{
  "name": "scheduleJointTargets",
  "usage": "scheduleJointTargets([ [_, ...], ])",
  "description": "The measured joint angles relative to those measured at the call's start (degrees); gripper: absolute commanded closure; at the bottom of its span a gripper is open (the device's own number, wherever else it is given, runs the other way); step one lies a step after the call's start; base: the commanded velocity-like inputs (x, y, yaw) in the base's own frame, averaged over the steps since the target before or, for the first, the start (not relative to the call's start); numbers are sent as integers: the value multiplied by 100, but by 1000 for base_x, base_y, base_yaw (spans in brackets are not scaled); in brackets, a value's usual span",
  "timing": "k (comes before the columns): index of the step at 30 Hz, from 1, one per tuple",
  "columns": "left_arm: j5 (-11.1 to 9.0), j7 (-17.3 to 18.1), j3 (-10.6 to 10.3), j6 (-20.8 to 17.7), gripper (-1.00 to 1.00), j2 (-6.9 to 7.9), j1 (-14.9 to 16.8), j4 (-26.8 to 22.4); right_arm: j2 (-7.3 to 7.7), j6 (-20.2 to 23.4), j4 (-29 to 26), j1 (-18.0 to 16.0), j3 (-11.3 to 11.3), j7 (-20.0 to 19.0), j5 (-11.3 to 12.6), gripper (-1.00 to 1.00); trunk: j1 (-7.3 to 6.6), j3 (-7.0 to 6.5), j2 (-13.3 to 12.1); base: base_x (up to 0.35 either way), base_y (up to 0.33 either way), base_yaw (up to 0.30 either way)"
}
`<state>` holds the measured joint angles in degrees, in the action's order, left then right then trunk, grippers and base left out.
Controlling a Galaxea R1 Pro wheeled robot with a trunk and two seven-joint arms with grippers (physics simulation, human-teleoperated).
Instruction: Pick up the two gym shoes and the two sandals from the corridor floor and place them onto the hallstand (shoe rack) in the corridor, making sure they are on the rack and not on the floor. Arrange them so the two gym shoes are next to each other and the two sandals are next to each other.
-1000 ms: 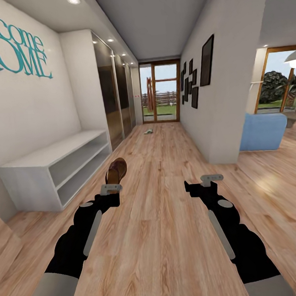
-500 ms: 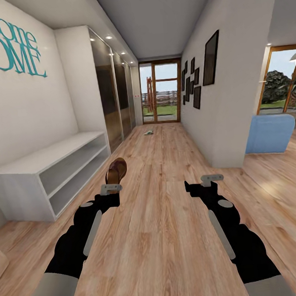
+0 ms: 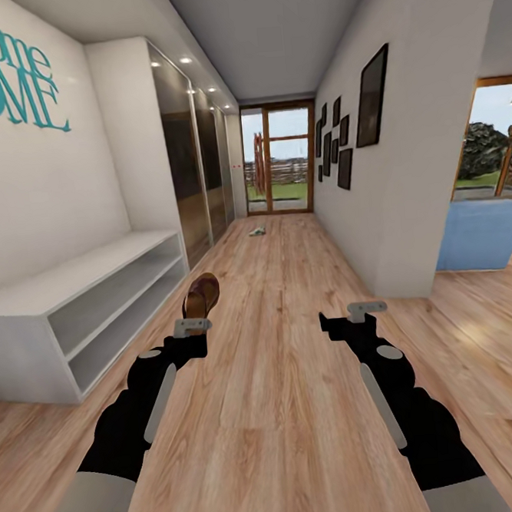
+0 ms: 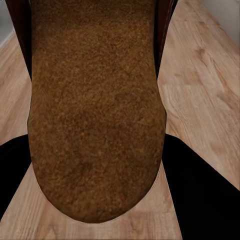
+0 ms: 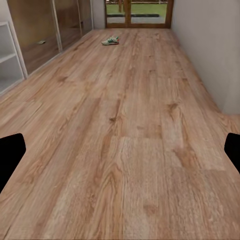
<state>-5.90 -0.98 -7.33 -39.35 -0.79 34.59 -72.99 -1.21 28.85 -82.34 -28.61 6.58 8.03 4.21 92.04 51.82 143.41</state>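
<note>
One sandal [image 3: 200, 294] within left end effector [image 3: 192, 325]

Head view looks down the corridor floor [image 3: 290, 299]; both wrist views face it closer, low.

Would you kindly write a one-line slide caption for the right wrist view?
Open right gripper empty above the corridor floor, one gym shoe lying far ahead near the glass door.
</note>
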Motion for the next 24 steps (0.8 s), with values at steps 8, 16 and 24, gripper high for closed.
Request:
scheduleJointTargets([
  [8,-2,0,-3,0,100,0,0,-1,2,-2,-4,0,-6,0,-2,-100,0,-64,0,345,0,0],
  [16,-2,0,-3,0,100,0,0,1,5,-2,-4,0,-9,1,-3,-100,0,-86,0,345,-2,0],
  [24,-2,0,-5,1,100,0,0,1,5,-2,-4,0,-16,1,-2,-100,0,-87,0,345,-89,0],
])
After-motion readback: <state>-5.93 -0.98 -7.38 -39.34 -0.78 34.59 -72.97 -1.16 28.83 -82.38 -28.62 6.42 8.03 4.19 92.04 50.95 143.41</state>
